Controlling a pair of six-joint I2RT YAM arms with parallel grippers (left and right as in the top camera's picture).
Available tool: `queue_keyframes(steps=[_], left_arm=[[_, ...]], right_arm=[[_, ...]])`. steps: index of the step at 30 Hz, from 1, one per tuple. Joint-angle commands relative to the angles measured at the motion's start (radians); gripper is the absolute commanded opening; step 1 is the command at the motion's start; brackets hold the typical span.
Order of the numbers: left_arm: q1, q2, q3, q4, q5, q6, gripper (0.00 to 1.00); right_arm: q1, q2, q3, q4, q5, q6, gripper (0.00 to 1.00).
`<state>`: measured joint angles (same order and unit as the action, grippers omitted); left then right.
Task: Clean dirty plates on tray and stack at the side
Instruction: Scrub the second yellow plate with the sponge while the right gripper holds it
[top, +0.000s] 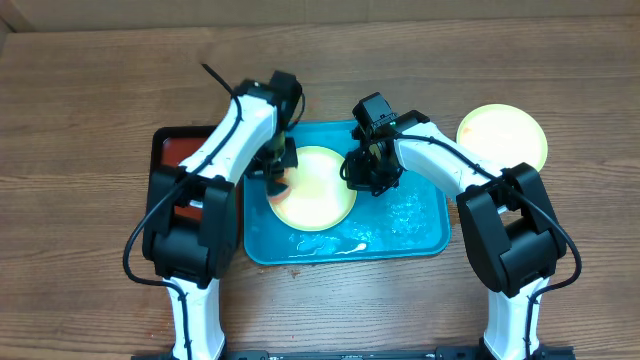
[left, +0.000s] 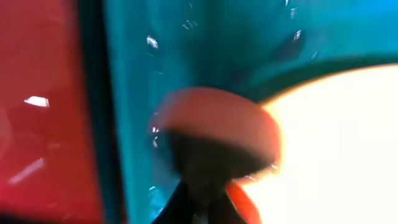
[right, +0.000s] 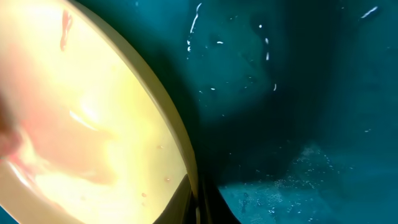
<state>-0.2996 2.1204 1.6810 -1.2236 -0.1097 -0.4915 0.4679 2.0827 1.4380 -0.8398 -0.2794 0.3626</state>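
Both arms angled inward over the tray (top: 420, 240), left end effector (top: 280, 170) clamped on a pinkish sponge (left: 214, 134), right end effector (top: 368, 172) pinching the plate (top: 315, 190) rim.

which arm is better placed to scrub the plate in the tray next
Left, probably: its gripper holds a round scrubber at the plate rim, while the right gripper seems to pinch the opposite rim, steadying it.

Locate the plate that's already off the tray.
Overhead view: the yellow-green plate sits on the wooden table at far right, beyond the cyan tray and behind the right arm.
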Motion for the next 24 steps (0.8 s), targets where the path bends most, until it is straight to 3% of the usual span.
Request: queue_keyframes(steps=[1, 6, 12, 18, 24], left_arm=[[0.025, -0.005, 0.144, -0.069, -0.054, -0.006, 0.04], [0.084, -0.020, 0.179, -0.144, -0.143, -0.011, 0.04], [0.261, -0.020, 0.174, -0.223, -0.141, -0.151, 0.04], [0.393, -0.019, 0.106, -0.153, 0.009, -0.079, 0.04], [0.417, -0.019, -0.053, -0.005, 0.107, -0.012, 0.04]], right_arm=[[-0.011, 0.011, 0.009, -0.006, 0.055, 0.005, 0.04], [-0.011, 0.011, 0.008, -0.007, 0.055, 0.005, 0.04], [-0.011, 0.011, 0.008, -0.003, 0.055, 0.005, 0.04], [-0.011, 0.011, 0.008, 0.002, 0.055, 0.005, 0.04], [-0.011, 0.011, 0.008, 0.011, 0.055, 0.005, 0.04]])
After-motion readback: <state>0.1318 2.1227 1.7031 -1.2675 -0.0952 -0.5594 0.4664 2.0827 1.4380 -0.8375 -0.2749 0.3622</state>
